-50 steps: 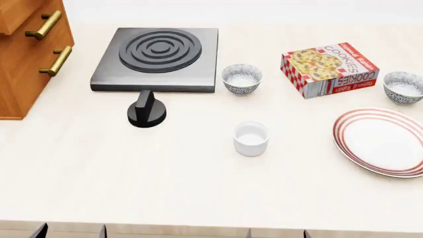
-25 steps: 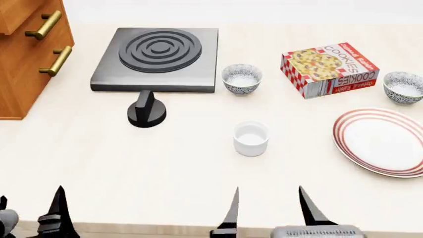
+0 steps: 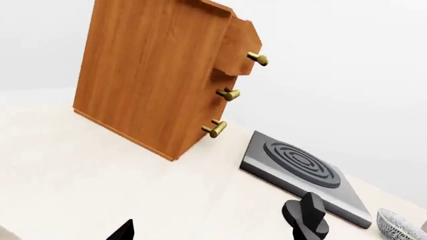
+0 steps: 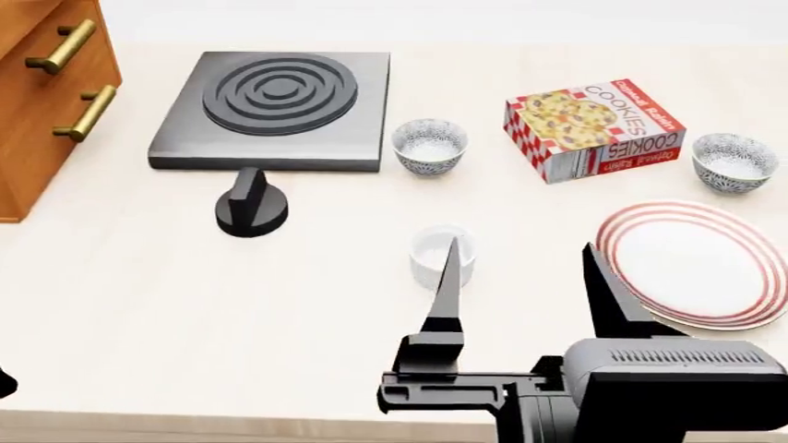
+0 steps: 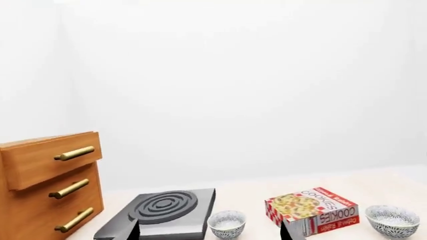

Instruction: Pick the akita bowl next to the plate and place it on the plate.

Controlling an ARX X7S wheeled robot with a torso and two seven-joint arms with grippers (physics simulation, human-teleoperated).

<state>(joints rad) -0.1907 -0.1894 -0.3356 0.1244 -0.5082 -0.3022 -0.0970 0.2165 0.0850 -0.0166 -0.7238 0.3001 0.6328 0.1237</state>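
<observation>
The akita bowl (image 4: 734,161), grey-and-white patterned, stands just behind the red-ringed white plate (image 4: 689,263) at the table's right; it shows in the right wrist view too (image 5: 392,220). A twin bowl (image 4: 429,146) sits beside the stove. My right gripper (image 4: 522,268) hovers open and empty over the table's front, its fingers (image 4: 448,277) straddling the gap between the white cup (image 4: 425,251) and the plate. The left gripper (image 3: 210,235) shows two spread fingertips (image 3: 123,231) and holds nothing; in the head view only a dark sliver (image 4: 4,383) shows.
A cookie box (image 4: 593,127) lies between the two bowls. A dark stove plate (image 4: 273,109) with a black knob (image 4: 251,208) in front occupies the back left. A wooden drawer cabinet (image 4: 50,92) stands at the far left edge.
My right gripper has risen and pushed forward over the table, now reaching the cup and plate. The left gripper has slipped almost out of the head view. The scene shifted slightly left.
</observation>
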